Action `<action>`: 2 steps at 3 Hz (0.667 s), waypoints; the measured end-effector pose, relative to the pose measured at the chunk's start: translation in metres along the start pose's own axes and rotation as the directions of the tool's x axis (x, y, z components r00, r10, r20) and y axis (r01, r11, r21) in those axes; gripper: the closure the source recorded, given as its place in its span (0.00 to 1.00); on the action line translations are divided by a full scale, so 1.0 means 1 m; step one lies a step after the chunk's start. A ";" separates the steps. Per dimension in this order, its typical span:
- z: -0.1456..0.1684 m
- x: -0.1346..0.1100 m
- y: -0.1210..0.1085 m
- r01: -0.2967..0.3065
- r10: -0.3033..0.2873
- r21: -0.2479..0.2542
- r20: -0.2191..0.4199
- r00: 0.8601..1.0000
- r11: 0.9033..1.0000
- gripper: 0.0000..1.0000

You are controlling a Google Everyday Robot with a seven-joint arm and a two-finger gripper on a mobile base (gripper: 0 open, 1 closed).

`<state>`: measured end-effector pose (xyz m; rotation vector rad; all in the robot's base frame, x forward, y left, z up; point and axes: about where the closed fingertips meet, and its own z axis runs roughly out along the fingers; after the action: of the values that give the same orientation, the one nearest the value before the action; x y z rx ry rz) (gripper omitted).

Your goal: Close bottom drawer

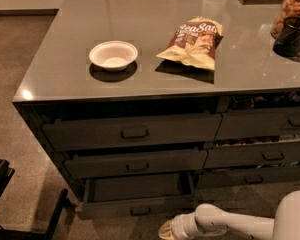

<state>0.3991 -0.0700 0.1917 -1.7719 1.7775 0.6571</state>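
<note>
We see the bottom drawer (140, 206) pulled well out from the base of the cabinet, its slim front standing forward of the two taller wide drawers (132, 132) above it. The gripper (166, 230) sits low at the lower right, just beside the front of the bottom drawer; we cannot tell whether the two touch. The fingers are shut, but we also cannot tell whether they hold anything. On the table (50, 79) rest a white bowl (113, 55) and a snack bag (195, 42), near each other.
</note>
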 end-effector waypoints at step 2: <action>0.013 -0.022 -0.045 0.264 -0.268 0.147 0.009 0.963 0.953 1.00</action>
<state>0.4443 -0.0458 0.1989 -1.8468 1.4901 0.4297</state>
